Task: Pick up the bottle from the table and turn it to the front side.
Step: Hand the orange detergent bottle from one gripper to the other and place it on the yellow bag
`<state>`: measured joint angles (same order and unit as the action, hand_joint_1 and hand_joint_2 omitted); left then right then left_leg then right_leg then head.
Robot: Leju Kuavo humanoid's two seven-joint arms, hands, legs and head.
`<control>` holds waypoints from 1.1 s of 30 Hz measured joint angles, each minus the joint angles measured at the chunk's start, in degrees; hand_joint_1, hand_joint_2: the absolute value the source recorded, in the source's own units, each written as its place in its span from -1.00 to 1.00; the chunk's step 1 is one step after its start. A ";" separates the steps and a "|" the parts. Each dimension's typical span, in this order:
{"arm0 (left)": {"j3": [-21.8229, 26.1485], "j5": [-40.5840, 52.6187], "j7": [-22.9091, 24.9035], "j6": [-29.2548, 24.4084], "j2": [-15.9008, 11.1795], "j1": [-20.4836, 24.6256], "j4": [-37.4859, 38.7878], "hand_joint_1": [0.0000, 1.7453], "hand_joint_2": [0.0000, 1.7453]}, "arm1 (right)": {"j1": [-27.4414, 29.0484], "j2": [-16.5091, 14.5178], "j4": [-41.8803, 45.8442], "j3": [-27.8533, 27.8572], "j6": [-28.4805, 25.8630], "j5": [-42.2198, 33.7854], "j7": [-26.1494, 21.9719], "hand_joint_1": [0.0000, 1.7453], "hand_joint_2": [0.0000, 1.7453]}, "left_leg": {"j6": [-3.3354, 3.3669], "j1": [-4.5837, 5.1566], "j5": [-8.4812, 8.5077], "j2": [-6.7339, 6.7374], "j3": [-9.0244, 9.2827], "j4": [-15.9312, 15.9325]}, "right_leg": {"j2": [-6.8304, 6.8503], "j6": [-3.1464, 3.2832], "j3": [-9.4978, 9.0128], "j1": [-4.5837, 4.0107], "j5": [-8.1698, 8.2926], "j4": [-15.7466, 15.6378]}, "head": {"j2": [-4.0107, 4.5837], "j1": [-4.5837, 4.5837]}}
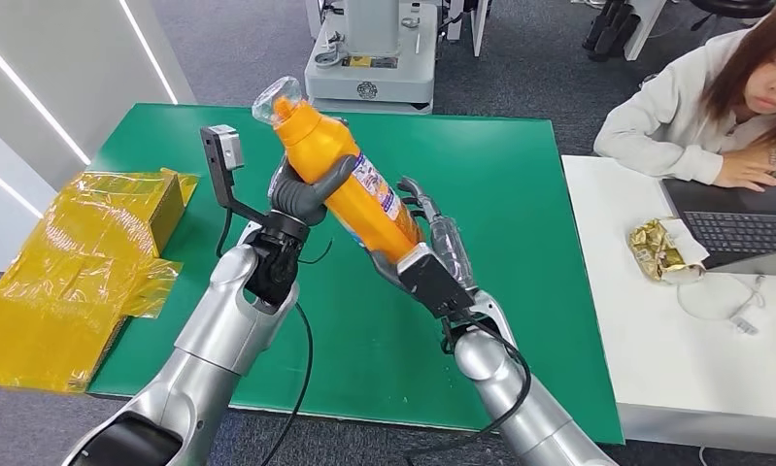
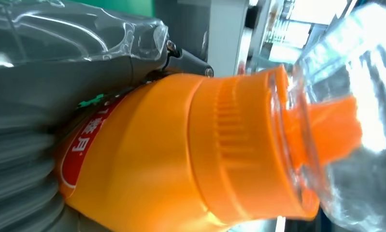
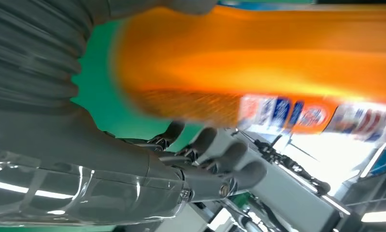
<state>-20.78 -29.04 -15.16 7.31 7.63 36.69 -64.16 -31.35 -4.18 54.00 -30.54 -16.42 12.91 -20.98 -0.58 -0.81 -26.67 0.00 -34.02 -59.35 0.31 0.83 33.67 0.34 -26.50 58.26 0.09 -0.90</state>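
Observation:
An orange bottle (image 1: 350,180) with a clear cap cover and a printed label hangs tilted above the green table (image 1: 520,175), cap end up and away from me. My left hand (image 1: 301,194) grips it around the upper body, thumb wrapped over the front. The left wrist view shows the bottle's shoulder and ribbed cap (image 2: 239,145) right against that hand (image 2: 36,96). My right hand (image 1: 432,257) sits at the bottle's base, with the base near its palm. In the right wrist view the bottle (image 3: 258,58) lies across that hand (image 3: 60,125), and its fingers (image 3: 224,159) stand apart from the bottle.
Yellow plastic-wrapped boxes (image 1: 83,252) lie at the table's left edge. A person (image 1: 714,107) sits at the white desk (image 1: 636,320) on the right with a laptop (image 1: 743,228) and a gold wrapper (image 1: 660,250). A grey machine base (image 1: 369,58) stands beyond the table.

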 joint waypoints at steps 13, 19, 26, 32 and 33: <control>0.34 21.81 -3.85 -5.76 -3.32 5.78 2.53 1.00 1.00 | 10.16 4.32 12.97 1.10 1.98 -3.69 -0.40 -1.00 1.00 | 0.00 -0.01 0.00 0.00 -0.02 0.00 | -0.01 0.00 0.04 0.00 0.01 0.00 | 0.00 0.00; -0.22 37.07 -4.23 -11.89 -4.68 10.48 5.76 1.00 1.00 | 18.20 6.92 24.64 2.43 2.78 -4.51 -0.72 -1.00 1.00 | 0.00 0.00 -0.01 0.00 -0.05 0.00 | -0.01 0.00 0.05 0.00 0.01 -0.01 | 0.00 0.01; -2.33 52.38 -3.49 -19.26 -5.44 13.12 8.01 1.00 1.00 | 22.45 8.42 31.68 3.48 3.47 -4.60 -1.44 -1.00 1.00 | 0.01 0.00 0.00 0.03 -0.04 -0.02 | -0.04 -0.01 0.05 0.00 0.03 -0.01 | 0.00 0.00; -5.99 78.90 1.66 -28.13 -7.61 16.36 9.12 1.00 1.00 | 25.25 9.12 35.52 3.94 3.72 -5.17 -3.13 -1.00 1.00 | 0.00 -0.01 0.00 0.05 -0.04 -0.01 | -0.07 -0.01 0.06 0.00 0.03 0.00 | 0.00 -0.01; -6.75 83.44 2.59 -29.04 -8.10 17.04 9.33 1.00 1.00 | 25.48 9.31 35.85 3.94 3.51 -5.34 -3.47 -1.00 1.00 | 0.01 -0.01 0.00 0.04 -0.04 -0.01 | -0.07 -0.01 0.06 0.00 0.03 -0.01 | 0.00 -0.01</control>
<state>-27.53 54.40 -12.57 -21.73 -0.47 53.73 -54.83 -5.88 5.13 89.86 -26.60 -12.91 7.57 -24.44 -0.58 -0.82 -26.67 0.04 -34.06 -59.36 0.24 0.82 33.73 0.34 -26.47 58.26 0.09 -0.91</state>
